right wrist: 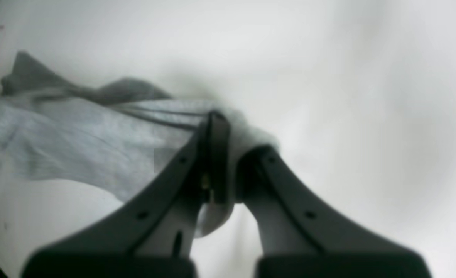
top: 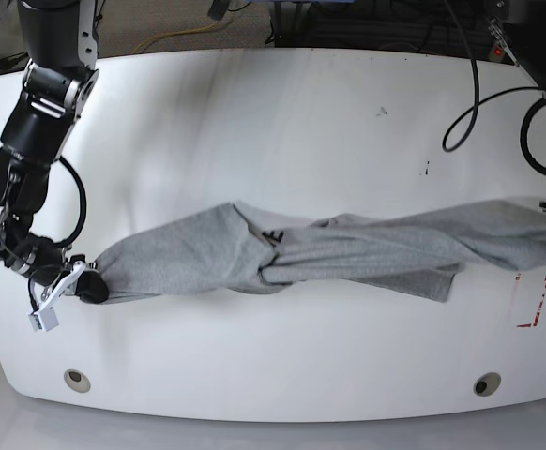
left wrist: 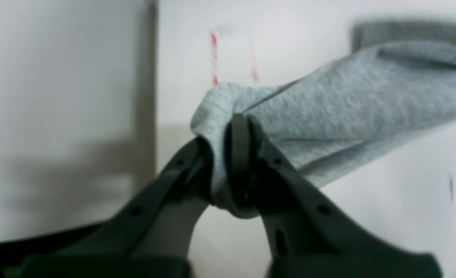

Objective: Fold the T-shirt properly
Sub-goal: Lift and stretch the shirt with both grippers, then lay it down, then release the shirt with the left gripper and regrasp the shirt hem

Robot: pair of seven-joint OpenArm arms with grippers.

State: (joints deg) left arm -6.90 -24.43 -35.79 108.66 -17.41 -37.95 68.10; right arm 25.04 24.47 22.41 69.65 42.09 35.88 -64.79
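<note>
You are looking down on a white tabletop [top: 282, 122] with rounded corners; its surface is matte, lightly scuffed, with small dark specks toward 1 o'clock.

At 9 o'clock in the base view, the right gripper [top: 87, 284] is held well above the table's left part, its black arm rising toward 11 o'clock. In the right wrist view its jaws are pressed together on a bunched fold of grey fabric, pinching it.

The T-shirt [top: 301, 251], heather grey, is held up in the air, stretched in a long twisted band across the table's middle, running from the right gripper at 9 o'clock to the far edge at 3 o'clock. It is gathered and rolled near the centre, where a small patch of black print shows. Two round grommets [top: 77, 380] sit in the table near the front edge, one at 7 o'clock and one at 5 o'clock.

Red tape marks [top: 533, 300] lie on the surface at 4 o'clock, just below the shirt's right end. Black cables [top: 461, 103] loop over the table edge at 1 o'clock.

At 3 o'clock, the left gripper [left wrist: 228, 170] is mostly cut off in the base view. The left wrist view shows its jaws pinching a wad of the same grey fabric.
</note>
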